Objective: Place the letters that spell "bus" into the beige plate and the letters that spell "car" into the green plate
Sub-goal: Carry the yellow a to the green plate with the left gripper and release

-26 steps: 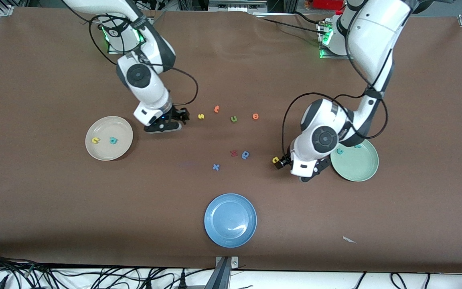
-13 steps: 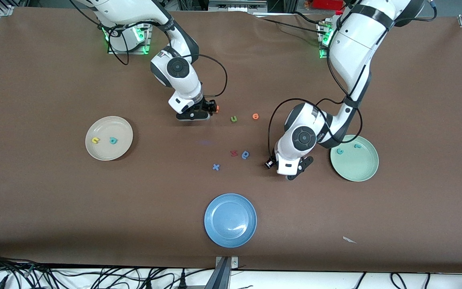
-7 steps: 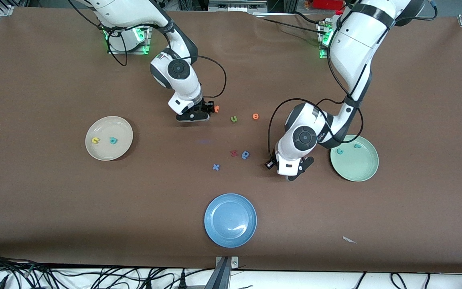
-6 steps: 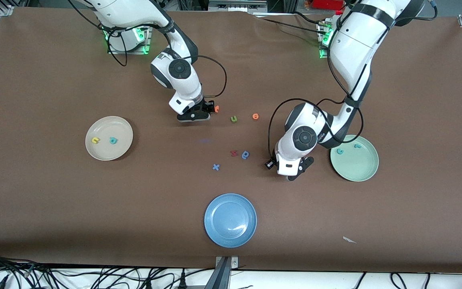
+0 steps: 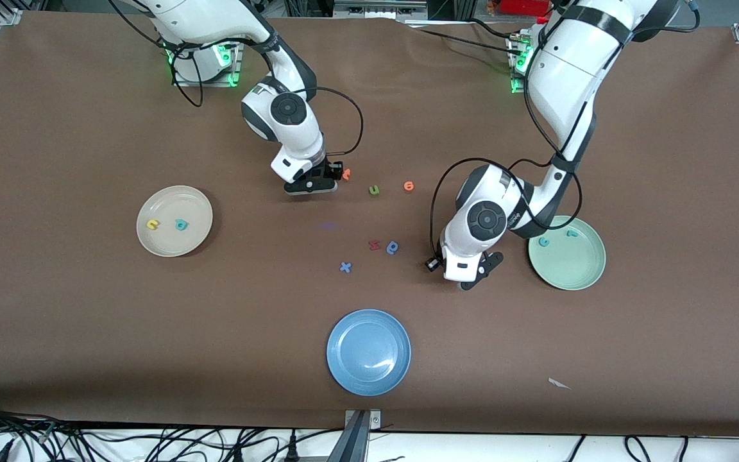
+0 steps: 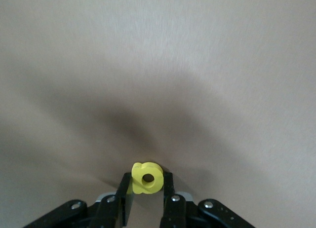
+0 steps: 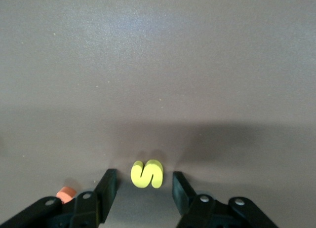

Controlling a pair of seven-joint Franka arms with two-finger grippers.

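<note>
Brown matting covered the table [image 5: 87,359]. The beige plate [image 5: 197,239] already held a yellow u [image 5: 152,224] and a teal b [image 5: 181,224]; the green plate [image 5: 575,269] held two teal letters [image 5: 544,242].

Within the preceding second the left gripper [image 6: 146,198] had closed on the yellow a [image 6: 147,178], near the green plate toward the table's middle, and remained clamped.

The right gripper [image 7: 142,187] had descended around the yellow s [image 7: 146,173], beside an orange letter [image 7: 65,193]. Its fingers [image 7: 107,186] were narrowing but stood apart from the s, holding nothing.

Judgement: each word lacked only these letters.
</note>
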